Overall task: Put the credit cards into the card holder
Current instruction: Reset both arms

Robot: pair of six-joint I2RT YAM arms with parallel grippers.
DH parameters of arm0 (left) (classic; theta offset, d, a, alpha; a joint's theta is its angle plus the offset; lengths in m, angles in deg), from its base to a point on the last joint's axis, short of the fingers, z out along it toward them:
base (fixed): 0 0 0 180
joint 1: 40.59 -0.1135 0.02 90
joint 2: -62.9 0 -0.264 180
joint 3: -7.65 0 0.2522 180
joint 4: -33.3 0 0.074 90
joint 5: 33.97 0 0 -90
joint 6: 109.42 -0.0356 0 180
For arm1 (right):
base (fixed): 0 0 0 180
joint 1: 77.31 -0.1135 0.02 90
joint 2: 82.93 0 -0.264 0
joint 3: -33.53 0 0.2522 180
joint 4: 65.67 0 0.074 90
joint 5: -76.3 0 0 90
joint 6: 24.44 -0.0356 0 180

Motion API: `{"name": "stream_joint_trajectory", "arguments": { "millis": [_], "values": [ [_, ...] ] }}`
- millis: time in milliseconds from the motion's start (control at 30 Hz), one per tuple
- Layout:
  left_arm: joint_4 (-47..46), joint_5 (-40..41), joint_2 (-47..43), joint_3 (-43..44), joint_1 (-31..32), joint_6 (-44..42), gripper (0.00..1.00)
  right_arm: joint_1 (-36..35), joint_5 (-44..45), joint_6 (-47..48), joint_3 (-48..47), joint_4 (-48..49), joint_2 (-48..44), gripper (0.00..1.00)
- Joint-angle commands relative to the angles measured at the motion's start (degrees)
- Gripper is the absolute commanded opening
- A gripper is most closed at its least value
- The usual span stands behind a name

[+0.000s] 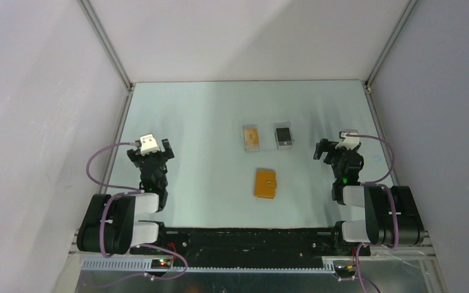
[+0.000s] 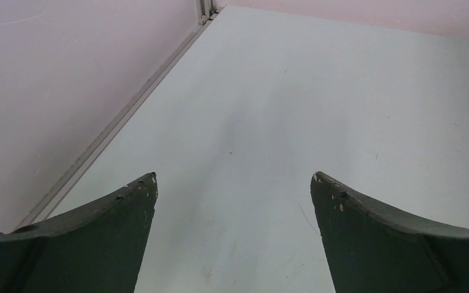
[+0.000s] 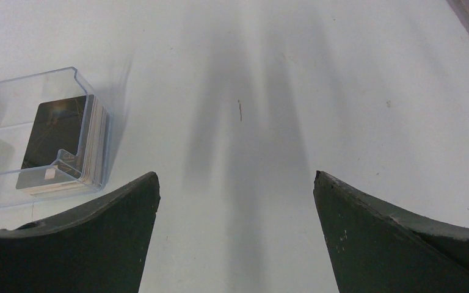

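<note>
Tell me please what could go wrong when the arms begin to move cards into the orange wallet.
1. The card holder lies shut on the smooth table; pushing it open may only slide it away.
2. The credit cards sit in a tight stack inside a clear box; the jaws could take several or drag the box.
3. A second stack sits in the same clear box; it may get knocked.

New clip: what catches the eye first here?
The closed orange card holder lies mid-table. Beyond it sits a long clear box holding an orange-topped stack and, to its right, a dark-topped stack of cards. The left gripper and right gripper stand open and empty at either side.
</note>
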Motion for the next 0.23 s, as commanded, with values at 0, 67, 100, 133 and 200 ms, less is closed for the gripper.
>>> {"name": "stream_joint_trajectory", "arguments": {
  "millis": [0, 67, 100, 133, 200],
  "values": [
    [-1.8, 1.8, -0.4, 1.2, -0.5, 0.6, 1.00, 0.1, -0.1, 1.0, -0.9, 2.1, 0.2, 0.99],
    [-1.8, 1.7, -0.2, 1.3, -0.5, 0.6, 1.00, 0.2, -0.1, 0.8, -1.0, 1.9, 0.1, 0.99],
    [-1.8, 1.7, -0.2, 1.3, -0.5, 0.6, 1.00, 0.2, -0.1, 0.8, -1.1, 1.9, 0.2, 0.99],
    [-1.7, 1.7, -0.2, 1.4, -0.5, 0.6, 1.00, 0.3, -0.1, 0.9, -1.1, 1.9, 0.2, 0.99],
    [-1.7, 1.8, -0.3, 1.3, -0.6, 0.6, 1.00, 0.3, -0.1, 0.7, -1.1, 1.8, 0.2, 0.99]
  ]
}}
